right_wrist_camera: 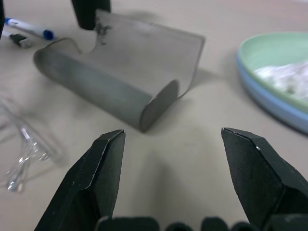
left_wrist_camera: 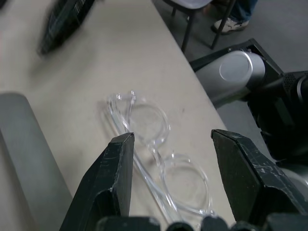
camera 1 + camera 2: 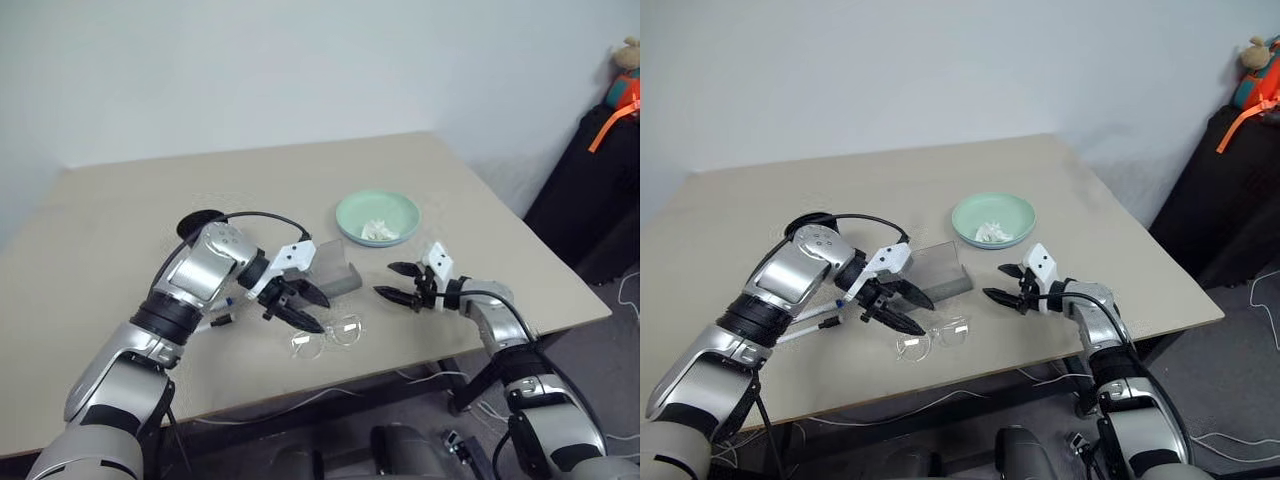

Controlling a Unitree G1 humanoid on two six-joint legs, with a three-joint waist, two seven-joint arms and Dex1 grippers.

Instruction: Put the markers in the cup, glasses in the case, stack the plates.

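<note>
From the head, the left gripper hangs spread over the glasses by the desk's near edge, beside the open case; the right gripper is spread too, empty. The left wrist shows the glasses between its fingers, seemingly untouched. The right wrist faces the case, a marker behind it, and the mint plate stacked on the blue plate.

1. Left arm reaches in bent, wrist cocked toward the right, left gripper angled downward with black fingers parted.
2. Right arm stretches forward, right gripper nearly level, pointing left, fingers spread wide, holding nothing.
</note>
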